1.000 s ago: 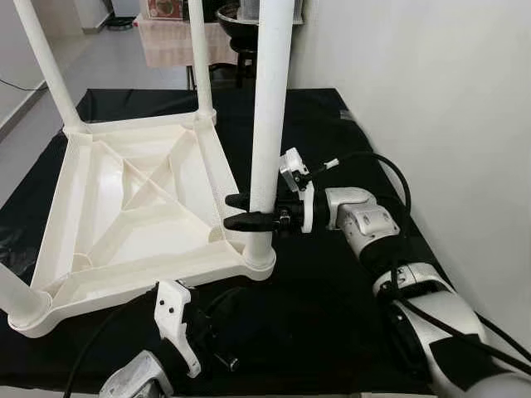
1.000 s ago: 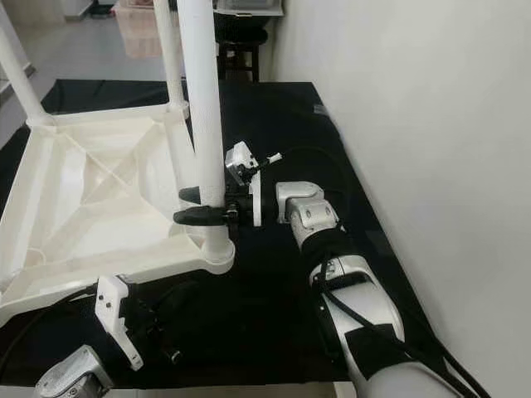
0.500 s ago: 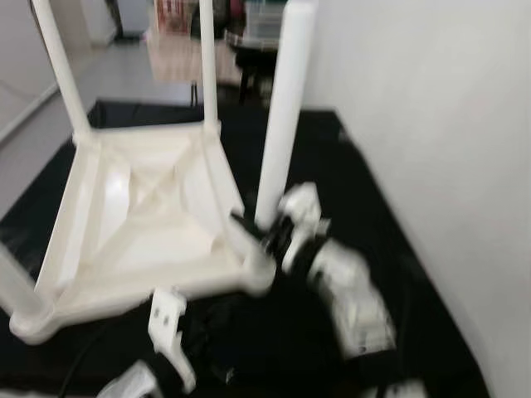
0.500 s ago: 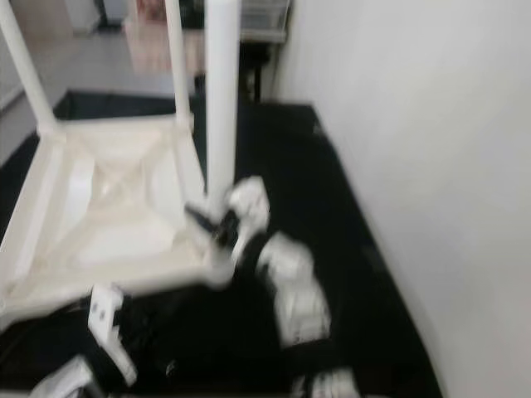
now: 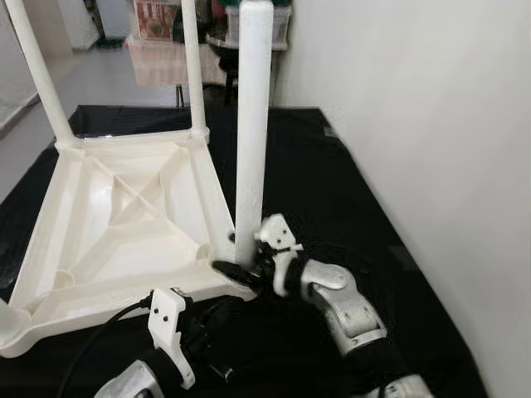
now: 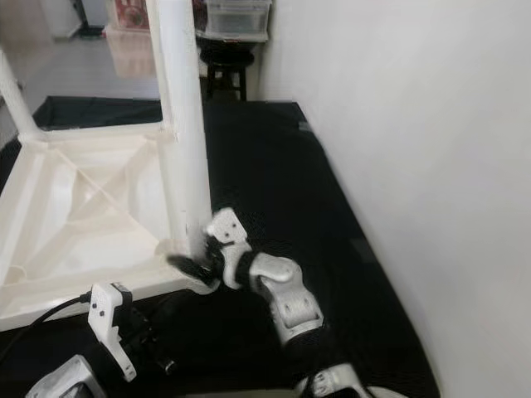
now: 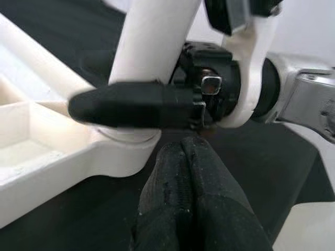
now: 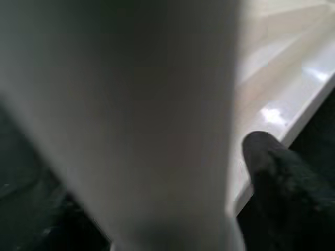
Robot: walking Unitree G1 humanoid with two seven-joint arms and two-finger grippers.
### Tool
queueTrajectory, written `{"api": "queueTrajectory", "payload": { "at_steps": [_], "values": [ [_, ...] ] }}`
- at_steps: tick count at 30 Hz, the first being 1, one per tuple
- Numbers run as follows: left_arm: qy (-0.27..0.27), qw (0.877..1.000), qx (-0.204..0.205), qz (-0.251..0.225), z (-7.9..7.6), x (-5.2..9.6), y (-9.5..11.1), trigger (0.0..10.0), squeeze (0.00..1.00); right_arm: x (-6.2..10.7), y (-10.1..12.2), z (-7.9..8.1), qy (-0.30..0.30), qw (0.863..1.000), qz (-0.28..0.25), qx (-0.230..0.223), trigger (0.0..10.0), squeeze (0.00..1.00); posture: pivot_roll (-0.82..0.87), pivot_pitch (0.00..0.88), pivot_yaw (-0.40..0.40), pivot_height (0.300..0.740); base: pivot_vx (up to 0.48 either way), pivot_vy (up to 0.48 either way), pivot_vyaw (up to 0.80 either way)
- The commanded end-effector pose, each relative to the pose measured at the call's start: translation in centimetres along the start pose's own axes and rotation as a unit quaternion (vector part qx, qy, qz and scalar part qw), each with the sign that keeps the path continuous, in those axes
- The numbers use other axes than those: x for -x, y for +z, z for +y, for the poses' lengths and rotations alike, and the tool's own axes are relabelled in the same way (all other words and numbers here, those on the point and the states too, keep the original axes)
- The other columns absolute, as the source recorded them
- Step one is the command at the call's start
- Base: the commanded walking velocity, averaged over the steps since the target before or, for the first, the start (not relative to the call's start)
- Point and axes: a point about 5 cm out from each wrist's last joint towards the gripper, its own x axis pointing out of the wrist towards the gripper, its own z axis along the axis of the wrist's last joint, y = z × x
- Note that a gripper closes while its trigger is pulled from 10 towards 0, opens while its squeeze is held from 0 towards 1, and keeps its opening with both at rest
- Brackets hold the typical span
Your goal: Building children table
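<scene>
A white plastic children's table (image 5: pixel 124 207) lies upside down on a black cloth. Its near right leg (image 5: pixel 251 124) stands upright in its corner socket. My right gripper (image 5: pixel 235 267) is shut on that leg low down, just above the socket. The left wrist view has one of its black fingers (image 7: pixel 131 104) lying across the leg, and the right wrist view looks at the leg (image 8: pixel 131 120) from very close. My left gripper (image 7: pixel 184 142) is shut and holds nothing. It hovers low over the cloth just in front of that corner.
Two more legs (image 5: pixel 37 75) (image 5: pixel 192 66) stand up at the far corners. A white wall (image 5: pixel 431 124) runs close along the right of the black cloth (image 5: pixel 332 182). A stool and storage boxes (image 5: pixel 158 16) stand beyond the cloth. A black cable (image 5: pixel 91 356) trails by my left arm.
The camera has shifted. My right gripper has slid down the leg from about a third of the way up to just above the socket. The left gripper has stayed low in front.
</scene>
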Motion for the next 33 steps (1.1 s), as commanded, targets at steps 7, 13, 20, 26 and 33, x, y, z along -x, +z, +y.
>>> {"api": "queueTrajectory", "payload": {
  "at_steps": [7, 13, 20, 26, 33],
  "values": [
    [0.000, 1.000, 0.007, 0.006, 0.0, -0.2, -0.4, 10.0, 0.00, 0.1, 7.3, -3.0, 0.122, 0.987, -0.059, 0.081, 10.0, 0.00, 0.07, 0.033, -0.063, 0.740, 0.000, 0.000, 0.00],
    [0.000, 1.000, 0.007, 0.007, 0.1, -0.2, -0.6, 10.0, 0.00, -0.3, 9.3, -4.0, 0.191, 0.977, -0.051, 0.075, 10.0, 0.00, 0.08, 0.019, -0.064, 0.740, 0.000, 0.000, 0.00],
    [0.000, 1.000, 0.007, 0.008, 0.1, -0.3, -0.7, 10.0, 0.00, 0.0, 9.3, -4.4, 0.208, 0.975, -0.058, 0.053, 0.0, 0.00, 0.08, 0.017, -0.065, 0.740, 0.000, 0.000, 0.00],
    [0.001, 1.000, 0.008, 0.007, 0.0, -0.2, -0.6, 10.0, 0.00, 1.2, 8.7, -4.9, 0.190, 0.977, -0.076, 0.054, 0.0, 0.00, 0.08, 0.025, -0.065, 0.740, 0.000, 0.000, 0.00],
    [0.000, 1.000, 0.009, 0.006, -0.3, 0.0, -0.5, 10.0, 0.00, 4.3, 6.4, -6.0, 0.064, 0.993, -0.086, 0.055, 0.0, 0.00, 0.07, 0.046, -0.075, 0.740, 0.000, 0.000, 0.00]
  ]
}}
